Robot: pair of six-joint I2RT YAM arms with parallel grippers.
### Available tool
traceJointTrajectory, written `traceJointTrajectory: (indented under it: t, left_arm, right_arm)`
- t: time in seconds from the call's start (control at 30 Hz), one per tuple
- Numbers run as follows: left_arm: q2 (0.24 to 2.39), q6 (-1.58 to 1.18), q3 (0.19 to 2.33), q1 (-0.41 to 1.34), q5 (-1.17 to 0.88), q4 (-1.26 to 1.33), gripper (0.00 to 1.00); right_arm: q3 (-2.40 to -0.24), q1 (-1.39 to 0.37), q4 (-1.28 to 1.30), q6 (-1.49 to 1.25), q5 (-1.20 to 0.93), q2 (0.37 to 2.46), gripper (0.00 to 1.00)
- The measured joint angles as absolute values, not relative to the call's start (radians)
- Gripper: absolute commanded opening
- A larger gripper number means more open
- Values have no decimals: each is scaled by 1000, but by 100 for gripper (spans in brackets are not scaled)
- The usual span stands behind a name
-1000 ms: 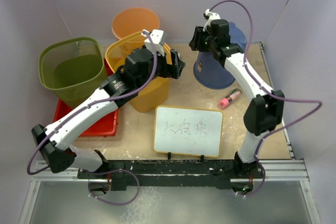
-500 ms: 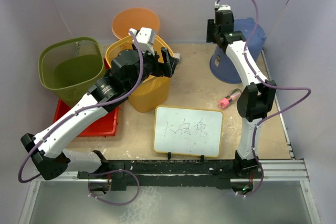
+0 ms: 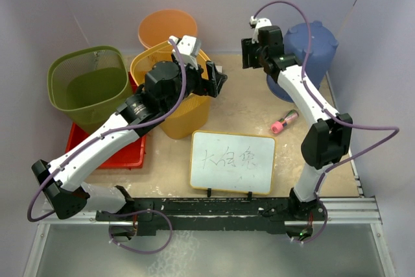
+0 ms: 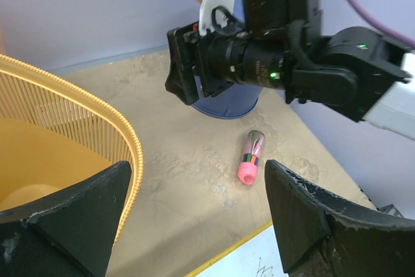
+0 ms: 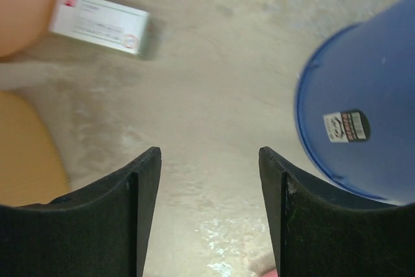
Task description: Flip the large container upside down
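Note:
The blue container [image 3: 303, 55] stands at the back right by the wall, its base facing up. It also shows in the right wrist view [image 5: 363, 115] and in the left wrist view [image 4: 227, 103]. My right gripper [image 3: 250, 53] is open and empty, just left of the container and apart from it, above bare table [image 5: 209, 154]. My left gripper [image 3: 217, 80] is open and empty beside the rim of the yellow basket [image 3: 172, 98], over the table [image 4: 196, 170].
An orange bucket [image 3: 167, 27] and a green basket [image 3: 87, 85] stand at the back left, above a red tray [image 3: 123, 150]. A pink tube [image 3: 284, 122] lies right of centre. A whiteboard [image 3: 232, 161] lies in front. A white box [image 5: 100, 21] lies near the orange bucket.
The blue container has shifted from the table's right middle to the back right corner. My right gripper has come off it and moved back to the left. My left arm shifted slightly.

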State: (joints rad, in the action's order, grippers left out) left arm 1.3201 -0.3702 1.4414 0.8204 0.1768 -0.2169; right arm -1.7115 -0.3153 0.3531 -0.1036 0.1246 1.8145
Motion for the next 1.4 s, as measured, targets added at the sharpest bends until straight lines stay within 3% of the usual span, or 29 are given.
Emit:
traceJointTrajectory:
  t: [0.23, 0.7, 0.9, 1.03, 1.33, 1.4]
  left_arm:
    - [1320, -370, 1441, 821, 151, -217, 81]
    - [1282, -312, 1428, 821, 280, -280, 82]
    - [1285, -303, 1428, 821, 290, -281, 82]
    - [1372, -302, 1542, 821, 324, -384, 82]
    - [1531, -294, 1697, 820, 404, -550, 81]
    - [1561, -290, 1710, 820, 418, -563, 74]
  right_arm:
    - [-1730, -278, 342, -70, 318, 1958, 77]
    - [-1824, -122, 316, -85, 480, 2057, 80]
    - [-1592, -181, 222, -105, 390, 1879, 81]
    - [-1439, -232, 180, -150, 256, 1720, 99]
    - [-1192, -226, 147, -280, 177, 1431, 100]
    - [-1156, -226, 152, -300, 197, 1402, 100]
